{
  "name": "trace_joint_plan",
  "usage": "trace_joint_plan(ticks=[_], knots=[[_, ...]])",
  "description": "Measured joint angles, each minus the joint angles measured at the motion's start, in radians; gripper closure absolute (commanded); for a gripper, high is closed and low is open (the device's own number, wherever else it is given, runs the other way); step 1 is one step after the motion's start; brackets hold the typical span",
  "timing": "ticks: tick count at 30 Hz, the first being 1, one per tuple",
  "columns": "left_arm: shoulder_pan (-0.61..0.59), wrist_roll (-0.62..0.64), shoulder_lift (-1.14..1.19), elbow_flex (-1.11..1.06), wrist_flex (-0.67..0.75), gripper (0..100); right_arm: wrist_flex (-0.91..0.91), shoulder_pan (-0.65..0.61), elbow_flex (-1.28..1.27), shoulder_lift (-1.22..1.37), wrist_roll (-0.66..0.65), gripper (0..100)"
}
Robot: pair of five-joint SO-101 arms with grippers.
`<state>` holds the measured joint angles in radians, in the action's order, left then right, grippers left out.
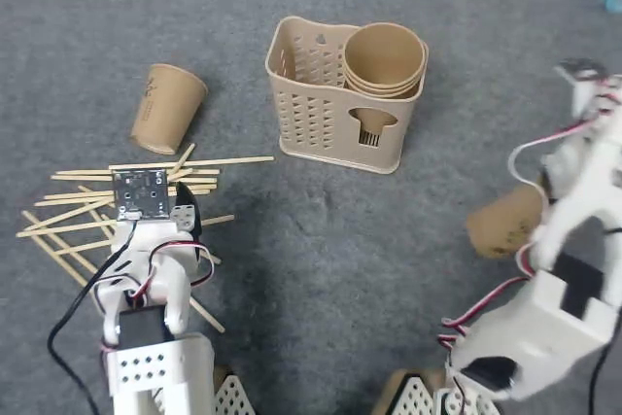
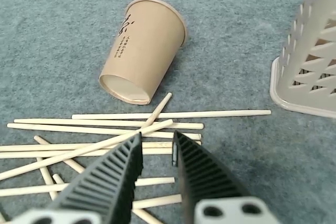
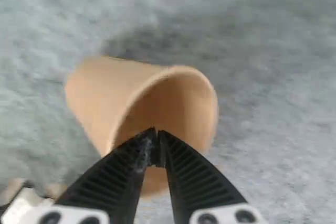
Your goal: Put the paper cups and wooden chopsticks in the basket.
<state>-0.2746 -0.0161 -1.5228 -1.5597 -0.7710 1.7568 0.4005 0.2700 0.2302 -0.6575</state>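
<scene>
A beige slotted basket [image 1: 321,114] stands at mid-table with a stack of paper cups [image 1: 385,57] in its right half. Another paper cup [image 1: 167,107] [image 2: 143,50] lies on its side at the left, beyond a scatter of wooden chopsticks [image 1: 117,196] [image 2: 157,125]. My left gripper [image 1: 181,209] [image 2: 156,142] hovers low over those chopsticks, open by a narrow gap with nothing between the fingers. At the right, my right gripper [image 1: 540,213] [image 3: 156,139] is shut on nothing above a third paper cup [image 1: 503,223] [image 3: 121,98], which lies on the carpet.
Grey carpet covers the table. The basket's corner [image 2: 310,66] shows close by in the left wrist view. Bare carpet lies between the two arms and in front of the basket. A pale wall runs along the far edge.
</scene>
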Motion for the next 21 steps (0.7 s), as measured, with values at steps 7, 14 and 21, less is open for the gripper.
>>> trace_joint_plan(ticks=[7, 14, 21], knots=[[0.0, 0.0, 0.0, 0.0, 0.0, 91, 0.0, -0.183, -0.186, -0.101, 0.043, 99.0], [0.0, 0.0, 0.0, 0.0, 0.0, 91, 0.0, -0.253, -0.203, -0.347, 0.046, 95.6], [0.0, 0.0, 0.0, 0.0, 0.0, 91, 0.0, -0.236, -0.23, -0.557, 0.046, 81.6]])
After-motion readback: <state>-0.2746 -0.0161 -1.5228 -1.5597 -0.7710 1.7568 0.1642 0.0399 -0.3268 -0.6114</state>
